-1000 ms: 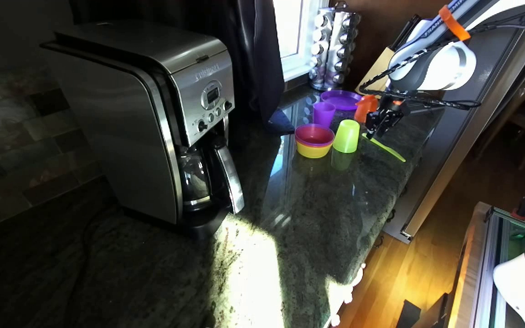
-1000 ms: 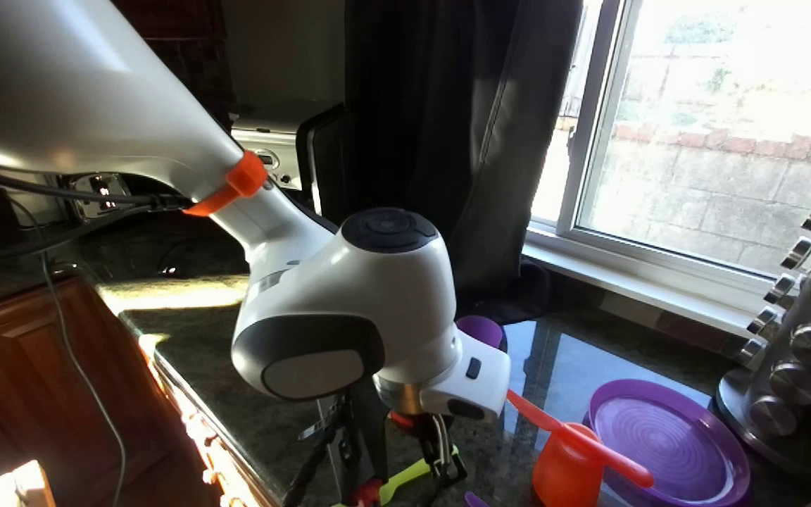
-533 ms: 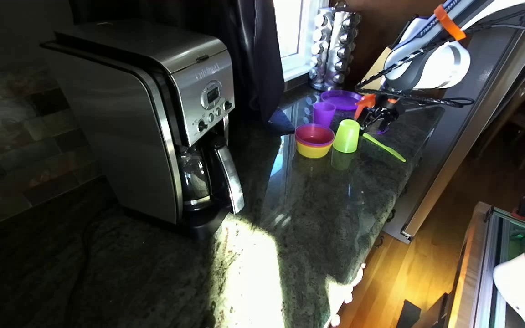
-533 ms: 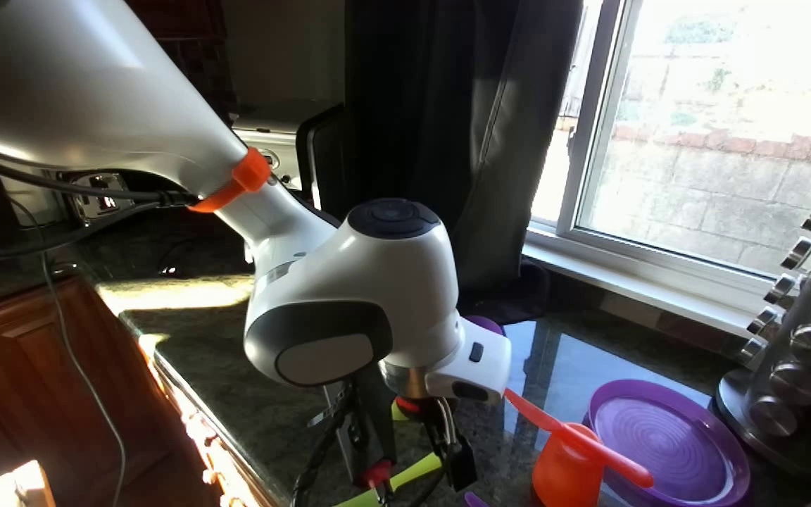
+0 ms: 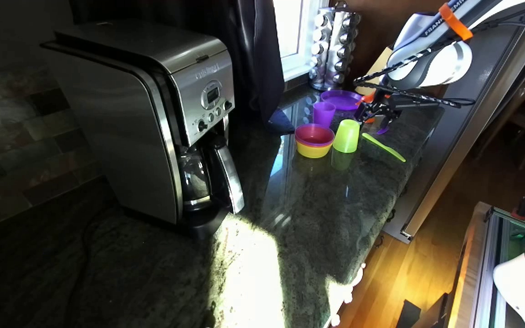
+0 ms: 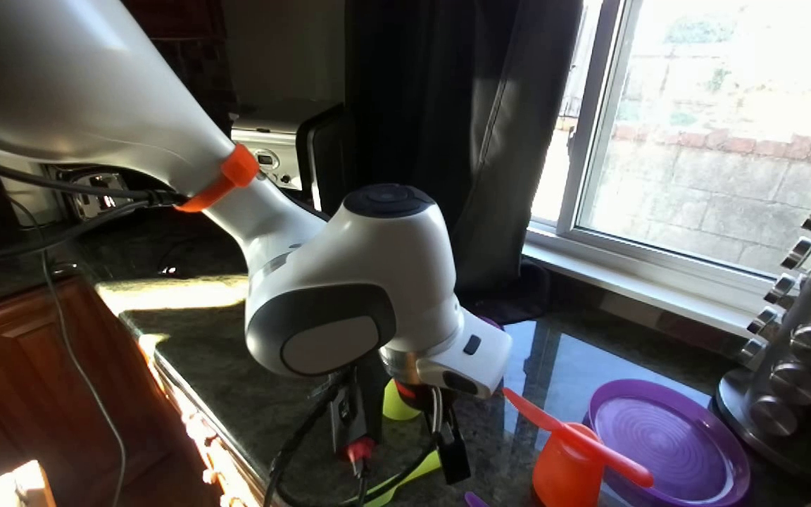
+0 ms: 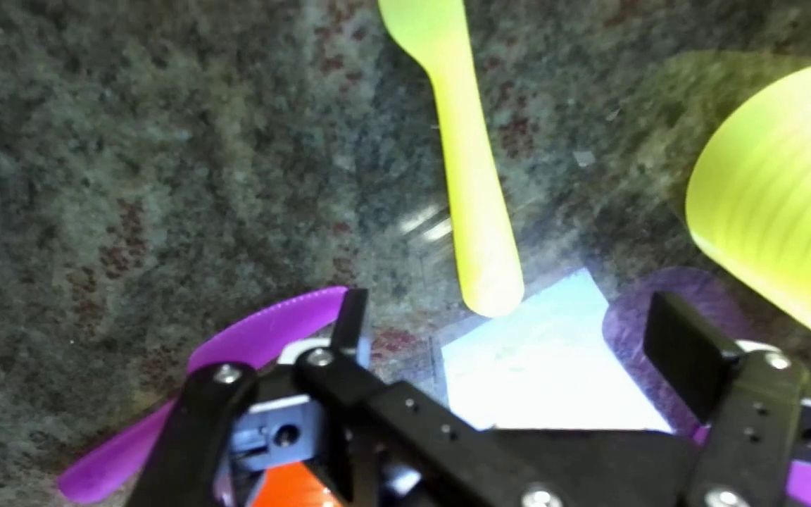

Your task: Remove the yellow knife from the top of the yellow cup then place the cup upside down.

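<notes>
The yellow knife (image 7: 476,176) lies flat on the counter, its handle end pointing at the space between my fingers in the wrist view. In an exterior view the same knife (image 5: 384,148) rests beside the yellow cup (image 5: 347,136), apart from it. That cup stands with its wider end down; only part of the cup (image 7: 786,190) shows at the right of the wrist view. My gripper (image 7: 514,334) is open above the counter, its fingers (image 7: 687,352) far apart and holding nothing. Behind the arm, the cup (image 6: 398,403) and knife (image 6: 412,475) are partly hidden.
A purple knife (image 7: 265,327) lies beside and partly behind one finger. An orange cup (image 6: 566,473) carries an orange knife (image 6: 613,454) across its top, near a purple plate (image 6: 666,443). Stacked bowls (image 5: 313,150) and a purple cup (image 5: 323,115) stand by the yellow cup.
My gripper has opened wider and risen away from the knife's handle end. The yellow knife and cup stay in the same places on the counter.
</notes>
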